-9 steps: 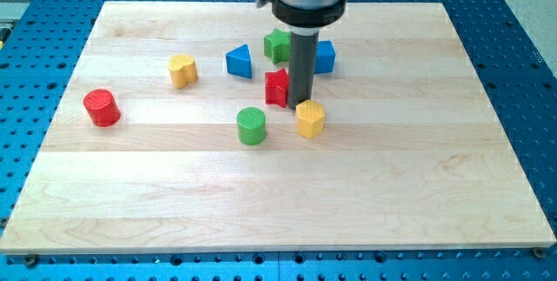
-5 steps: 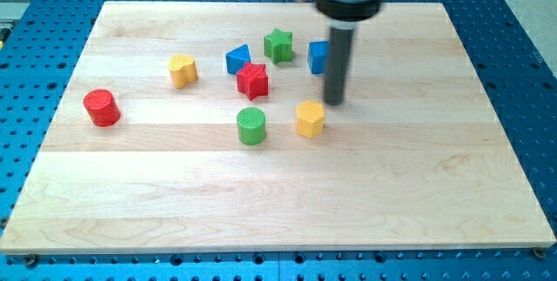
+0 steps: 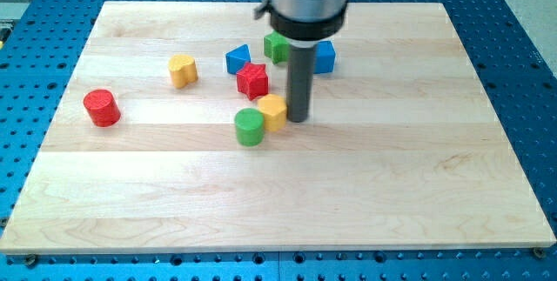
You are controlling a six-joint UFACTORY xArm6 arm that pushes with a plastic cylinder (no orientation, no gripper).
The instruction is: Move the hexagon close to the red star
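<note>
My tip (image 3: 298, 119) now presses the hexagon's (image 3: 272, 111) right side; it has slid left, touching the green cylinder (image 3: 250, 127), just near of the red star (image 3: 252, 81); nearly done; no claw exists.

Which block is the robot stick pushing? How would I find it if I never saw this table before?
Look at the wooden board and find the dark rod coming down near its middle. Right at my tip, on the view's left, sits the yellow hexagon, squeezed between the green cylinder and the red star. It is the only yellow block beside the rod; the other yellow block sits far off to the left.
</note>
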